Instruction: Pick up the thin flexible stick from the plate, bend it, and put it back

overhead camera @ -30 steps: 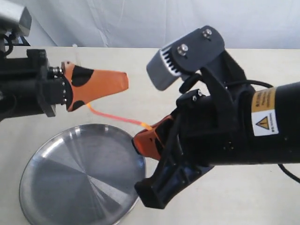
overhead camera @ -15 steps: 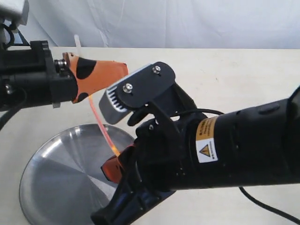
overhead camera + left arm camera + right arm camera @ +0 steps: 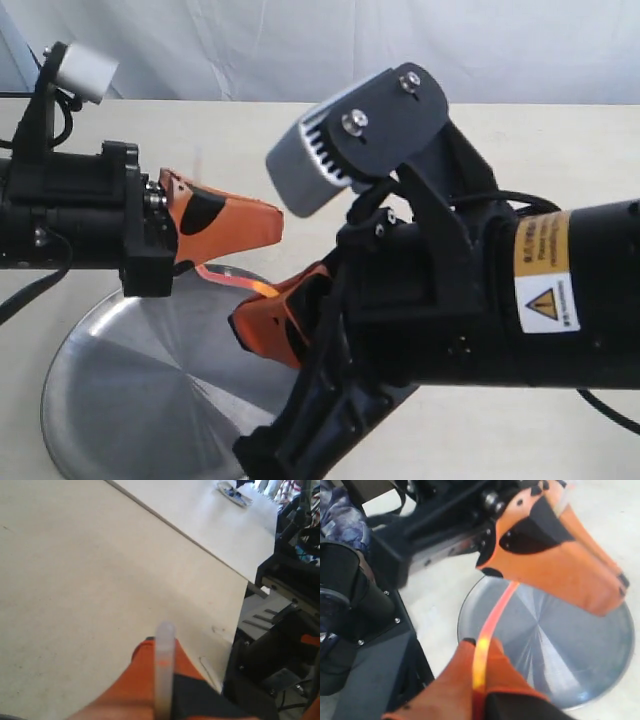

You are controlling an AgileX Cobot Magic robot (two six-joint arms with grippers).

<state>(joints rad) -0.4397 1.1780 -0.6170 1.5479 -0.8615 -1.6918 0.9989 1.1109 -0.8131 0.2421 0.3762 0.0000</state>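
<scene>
The thin flexible stick (image 3: 232,279) is a glowing red-orange strand held in a curve above the plate (image 3: 120,400). My left gripper (image 3: 272,218) is shut on one end of it. In the left wrist view the stick's pale translucent end (image 3: 164,665) pokes out past the left gripper (image 3: 161,642). My right gripper (image 3: 245,325) is shut on the other end, well above the table. In the right wrist view the stick (image 3: 492,622) arcs from the right gripper (image 3: 480,642) up to the left gripper's fingers (image 3: 560,565), with the plate (image 3: 600,645) below.
The pale tabletop (image 3: 560,150) surrounds the plate. The bulky black right arm (image 3: 500,300) covers the plate's right part. The left arm's black body (image 3: 70,220) sits at the left edge. A table edge (image 3: 175,527) and dark equipment (image 3: 280,630) show in the left wrist view.
The left gripper has come down towards the plate and the right arm has shifted right and up. The stick between them has gone from steep to a short, low curve.
</scene>
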